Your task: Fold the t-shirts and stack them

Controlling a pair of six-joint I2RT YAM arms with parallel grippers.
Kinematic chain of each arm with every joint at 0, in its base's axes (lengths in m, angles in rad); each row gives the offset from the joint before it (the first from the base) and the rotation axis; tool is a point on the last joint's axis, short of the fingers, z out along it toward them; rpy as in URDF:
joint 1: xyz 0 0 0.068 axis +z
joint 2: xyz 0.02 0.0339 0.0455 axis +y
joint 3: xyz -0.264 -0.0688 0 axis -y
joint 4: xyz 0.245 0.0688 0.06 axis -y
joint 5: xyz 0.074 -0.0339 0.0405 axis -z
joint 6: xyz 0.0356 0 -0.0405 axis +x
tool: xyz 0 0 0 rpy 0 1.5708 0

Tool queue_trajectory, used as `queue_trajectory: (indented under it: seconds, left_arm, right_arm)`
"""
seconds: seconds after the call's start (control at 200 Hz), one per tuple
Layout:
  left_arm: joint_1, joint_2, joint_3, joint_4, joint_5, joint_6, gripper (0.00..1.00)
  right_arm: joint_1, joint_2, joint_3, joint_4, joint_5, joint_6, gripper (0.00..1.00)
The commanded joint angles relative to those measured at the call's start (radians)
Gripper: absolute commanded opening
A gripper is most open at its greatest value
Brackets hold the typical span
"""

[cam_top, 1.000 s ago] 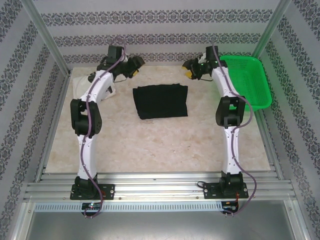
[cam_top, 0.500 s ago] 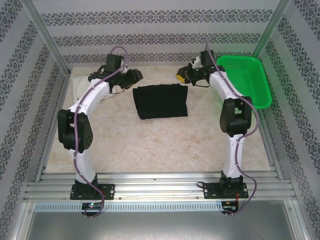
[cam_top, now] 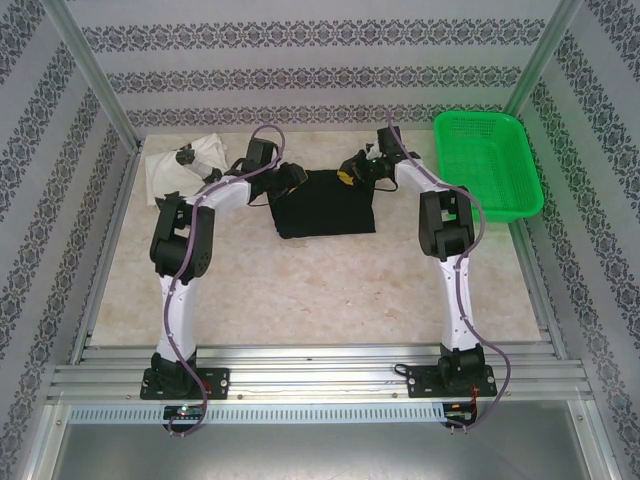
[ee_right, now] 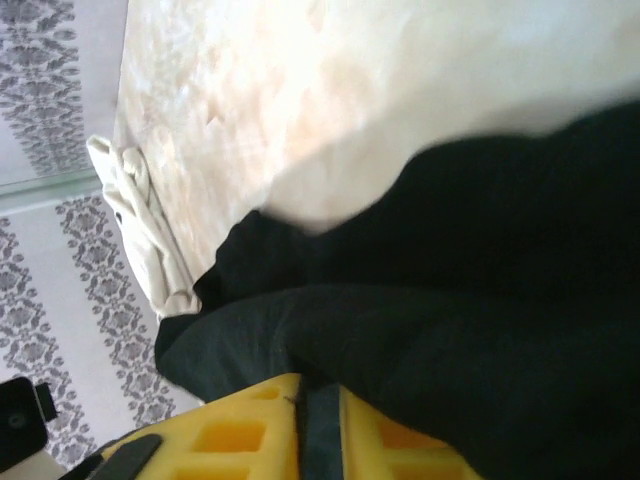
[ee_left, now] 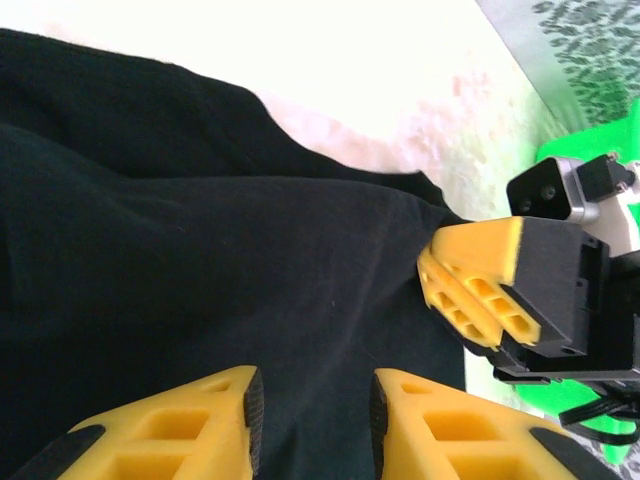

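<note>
The black t-shirt (cam_top: 322, 205) lies folded into a rectangle at the middle back of the table. My left gripper (cam_top: 290, 180) is over its far left corner. In the left wrist view its jaws (ee_left: 312, 400) stand apart, with flat black cloth (ee_left: 200, 270) showing under the gap. My right gripper (cam_top: 348, 175) is at the shirt's far right edge. In the right wrist view it (ee_right: 320, 400) is slightly open, and a raised fold of the black t-shirt (ee_right: 450, 330) runs into the jaws. The white t-shirt (cam_top: 185, 165) lies crumpled at the back left.
A green mesh basket (cam_top: 490, 160) stands at the back right, just beyond the right arm. Patterned walls and metal posts close in the back and sides. The two grippers are close together over the shirt; the right gripper (ee_left: 470, 290) shows in the left wrist view.
Both arms swung inward from the back corners onto the black t-shirt's far edge. Both pairs of jaws narrowed, and the right pair is still slightly open at the cloth. The white t-shirt is now uncovered.
</note>
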Motion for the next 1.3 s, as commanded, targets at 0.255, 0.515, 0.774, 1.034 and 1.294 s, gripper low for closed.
queue_trajectory:
  seconds: [0.255, 0.515, 0.774, 1.034, 1.294]
  left_arm:
    - [0.039, 0.099, 0.199, -0.041, -0.092, -0.018, 0.44]
    - [0.048, -0.15, 0.207, -0.162, -0.066, 0.044, 0.71]
    - [0.052, -0.29, 0.014, -0.489, -0.178, 0.188, 0.78]
    - [0.027, -0.26, -0.124, -0.381, -0.219, 0.173, 0.78]
    - [-0.014, -0.147, -0.097, -0.34, -0.245, 0.182, 0.78]
  right_arm:
    - [-0.022, 0.056, 0.139, 0.071, 0.067, 0.064, 0.27]
    - [-0.022, -0.207, -0.02, -0.048, 0.046, -0.077, 0.44]
    - [-0.061, -0.428, -0.291, -0.184, 0.051, -0.265, 0.71]
    - [-0.067, -0.577, -0.466, -0.141, 0.002, -0.321, 0.81]
    - [-0.069, -0.691, -0.607, -0.132, -0.045, -0.337, 0.81]
